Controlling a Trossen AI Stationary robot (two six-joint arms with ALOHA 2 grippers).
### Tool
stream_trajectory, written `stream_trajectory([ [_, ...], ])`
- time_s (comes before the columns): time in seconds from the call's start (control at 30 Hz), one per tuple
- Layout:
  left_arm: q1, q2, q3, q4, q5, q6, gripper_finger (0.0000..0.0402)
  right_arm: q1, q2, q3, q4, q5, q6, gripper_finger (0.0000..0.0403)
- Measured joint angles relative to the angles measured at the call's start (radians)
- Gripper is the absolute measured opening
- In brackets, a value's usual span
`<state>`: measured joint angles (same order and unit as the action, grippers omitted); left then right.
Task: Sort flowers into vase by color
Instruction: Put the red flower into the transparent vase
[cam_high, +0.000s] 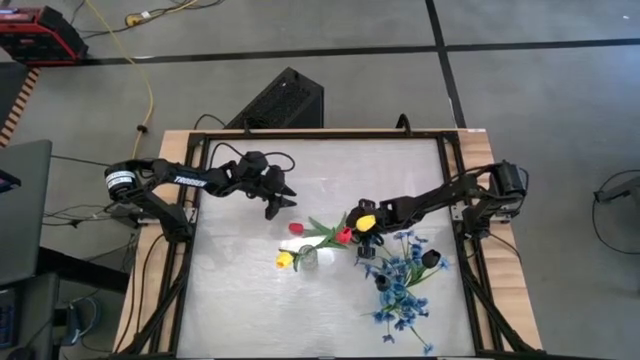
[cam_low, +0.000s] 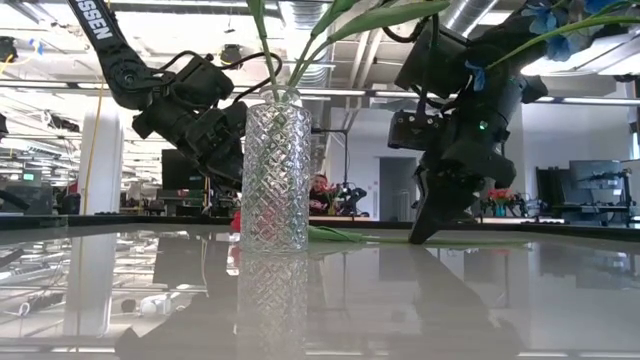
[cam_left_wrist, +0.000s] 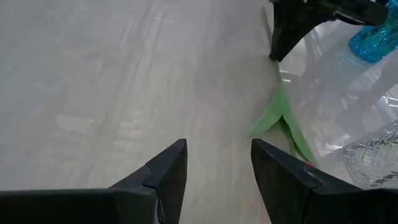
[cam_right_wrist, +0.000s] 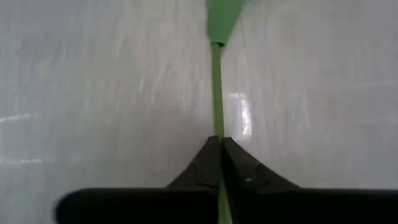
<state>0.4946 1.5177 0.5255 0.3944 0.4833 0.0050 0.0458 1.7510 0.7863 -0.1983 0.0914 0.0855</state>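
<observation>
High view: clear vase (cam_high: 308, 258) at worktop centre holds tulips; right gripper (cam_high: 357, 237), at its 2 o'clock, clamped on a lying green stem (cam_right_wrist: 217, 93), unsorted; left gripper (cam_high: 281, 203) apart, moving at 11 o'clock.

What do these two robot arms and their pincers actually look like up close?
Both arms are black and jointed. The left arm carries white lettering and a white band near its base; the right arm has loose black cables at its mount. Each ends in two dark, wedge-shaped fingers: left gripper, right gripper.
</observation>
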Motion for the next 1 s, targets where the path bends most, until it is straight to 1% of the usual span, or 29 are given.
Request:
stream_trajectory([
  [0.03,0.002,-0.002,0.0,0.0,0.002,-0.001,0.0167,0.0,-0.001,0.0,-0.001,-0.001,-0.001,0.0025],
  [0.07,0.006,-0.009,0.0,-0.003,0.002,-0.001,0.0167,0.0,-0.002,0.0,-0.001,-0.005,-0.001,0.0017],
  [0.13,0.013,-0.033,-0.001,0.007,0.002,-0.002,0.0167,-0.001,-0.011,-0.002,-0.003,-0.006,0.018,0.0017],
  [0.23,0.016,-0.079,-0.033,0.088,-0.007,-0.008,0.0167,-0.003,-0.026,-0.005,-0.007,0.007,0.067,0.0023],
  [0.3,0.016,-0.113,-0.071,0.178,-0.044,-0.028,0.0167,-0.006,-0.042,-0.007,-0.011,0.009,0.079,0.0019],
  [0.37,0.016,-0.149,-0.124,0.281,-0.105,-0.053,0.0167,-0.011,-0.061,-0.01,-0.019,0.012,0.078,0.0016],
  [0.43,0.017,-0.171,-0.182,0.388,-0.157,-0.088,0.0167,-0.017,-0.08,-0.012,-0.025,0.037,0.074,0.0016],
  [0.5,0.016,-0.18,-0.239,0.493,-0.176,-0.126,0.0167,-0.028,-0.103,-0.016,-0.017,0.069,0.066,0.0016],
  [0.57,0.016,-0.18,-0.288,0.59,-0.175,-0.155,0.0167,-0.051,-0.124,-0.028,0.016,0.099,0.052,0.0016],
  [0.67,0.016,-0.18,-0.356,0.703,-0.175,-0.196,0.0167,-0.094,-0.167,-0.088,0.188,0.12,0.065,0.0016],
  [0.77,0.016,-0.18,-0.403,0.778,-0.175,-0.228,0.0167,-0.143,-0.188,-0.191,0.475,0.111,0.127,0.0016],
  [0.87,0.01,-0.18,-0.423,0.818,-0.175,-0.255,0.0167,-0.185,-0.188,-0.26,0.753,0.087,0.196,0.0016],
  [0.9,0.008,-0.179,-0.425,0.833,-0.176,-0.267,0.0167,-0.195,-0.188,-0.267,0.817,0.079,0.213,0.0016],
  [1.0,-0.012,-0.179,-0.41,0.852,-0.182,-0.302,0.0167,-0.201,-0.189,-0.269,0.924,0.067,0.244,0.0016],
])
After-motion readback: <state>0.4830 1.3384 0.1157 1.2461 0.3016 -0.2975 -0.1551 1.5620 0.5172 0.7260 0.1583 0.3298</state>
